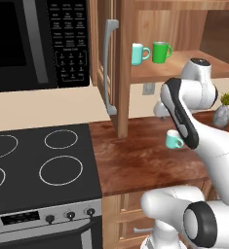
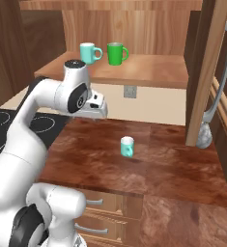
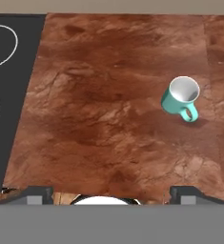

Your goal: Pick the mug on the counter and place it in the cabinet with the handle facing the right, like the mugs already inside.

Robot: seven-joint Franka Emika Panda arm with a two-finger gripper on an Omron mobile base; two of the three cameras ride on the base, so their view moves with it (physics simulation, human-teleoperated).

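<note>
Hand (image 3: 111, 195): hanging open and empty over the table (image 3: 108, 119), not touching anything.
Mug (image 3: 181, 99): sitting upright on the table, off to the side.
Cupboard (image 2: 148, 67): keeping two mugs (image 2: 104, 53) with handles turned right, showing the way.

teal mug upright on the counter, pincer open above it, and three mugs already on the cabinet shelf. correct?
Not quite: the cabinet shelf holds two mugs, not three, a pale aqua mug and a green mug, as the right base view shows. The rest stands: the teal mug is upright on the counter, and the pincer is open above it.
</note>
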